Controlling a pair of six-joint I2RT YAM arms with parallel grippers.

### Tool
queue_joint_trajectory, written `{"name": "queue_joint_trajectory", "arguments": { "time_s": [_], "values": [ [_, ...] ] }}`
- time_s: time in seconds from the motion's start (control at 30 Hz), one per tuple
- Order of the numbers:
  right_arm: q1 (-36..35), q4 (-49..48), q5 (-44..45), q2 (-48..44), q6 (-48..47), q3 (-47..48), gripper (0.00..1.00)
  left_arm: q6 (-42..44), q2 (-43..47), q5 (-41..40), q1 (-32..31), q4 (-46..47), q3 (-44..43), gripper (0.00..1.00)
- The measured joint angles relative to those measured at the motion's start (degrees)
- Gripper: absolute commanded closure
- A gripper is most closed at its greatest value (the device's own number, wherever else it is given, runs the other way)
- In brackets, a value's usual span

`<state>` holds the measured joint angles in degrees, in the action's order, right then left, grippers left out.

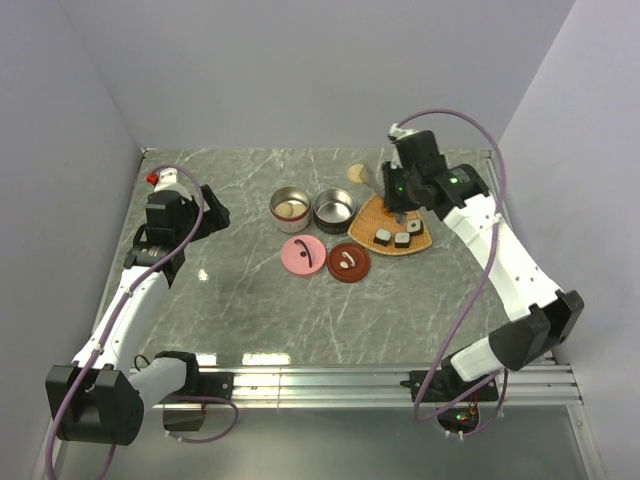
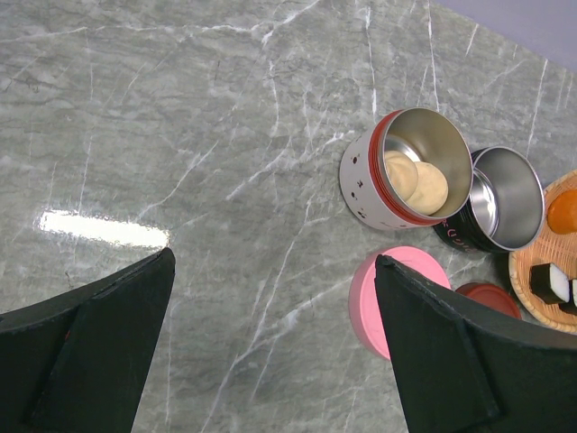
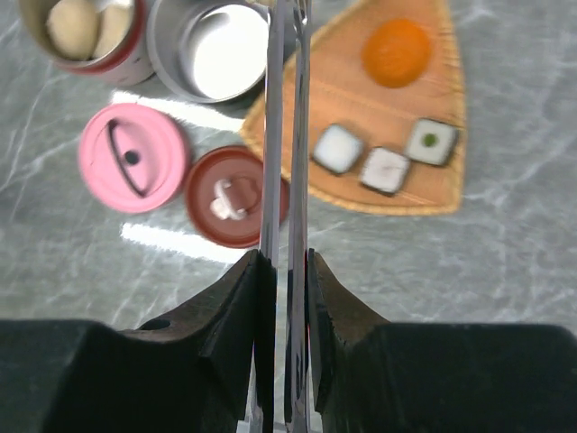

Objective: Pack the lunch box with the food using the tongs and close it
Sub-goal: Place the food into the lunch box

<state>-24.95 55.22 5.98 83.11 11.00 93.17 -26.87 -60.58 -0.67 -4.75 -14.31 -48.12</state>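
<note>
Right fingers (image 3: 243,307) clench the silvery-grey metal tongs (image 3: 287,135), left gripper (image 2: 270,262) gaping; judged best to shift tips toward 9 o'clock, lower the held bun into the white tin with the other buns, release gently.

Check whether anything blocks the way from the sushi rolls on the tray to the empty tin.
Nothing visible does. The empty tin stands open right beside the tray holding the sushi rolls; the pink lid and red lid lie flat, off that line. The right gripper holds the tongs above.
</note>
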Motion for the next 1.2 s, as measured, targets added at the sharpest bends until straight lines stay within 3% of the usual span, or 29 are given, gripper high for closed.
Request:
{"name": "queue_joint_trajectory", "arguments": {
  "time_s": [0.37, 0.73, 0.8, 1.03, 1.2],
  "values": [
    [-13.0, -0.8, -4.3, 13.0, 0.6, 7.2, 0.81, 0.0, 0.0, 0.0, 0.0, -0.1, 0.0, 0.01],
    [-13.7, -1.2, -5.0, 19.5, 0.2, 12.6, 0.79, 0.0, 0.0, 0.0, 0.0, -0.2, 0.0, 0.0],
    [-13.7, -1.2, -5.0, 20.2, 0.0, 12.6, 0.77, 0.0, 0.0, 0.0, 0.0, -0.2, 0.0, 0.0],
    [-13.7, -1.2, -4.7, 22.3, -0.1, 12.6, 0.56, 0.0, 0.0, 0.0, 0.0, -0.2, 0.0, 0.0],
    [-13.7, -1.4, -4.0, 22.3, -0.2, 12.6, 0.52, 0.0, 0.0, 0.0, 0.0, -0.2, 0.0, 0.01]
  ]
}}
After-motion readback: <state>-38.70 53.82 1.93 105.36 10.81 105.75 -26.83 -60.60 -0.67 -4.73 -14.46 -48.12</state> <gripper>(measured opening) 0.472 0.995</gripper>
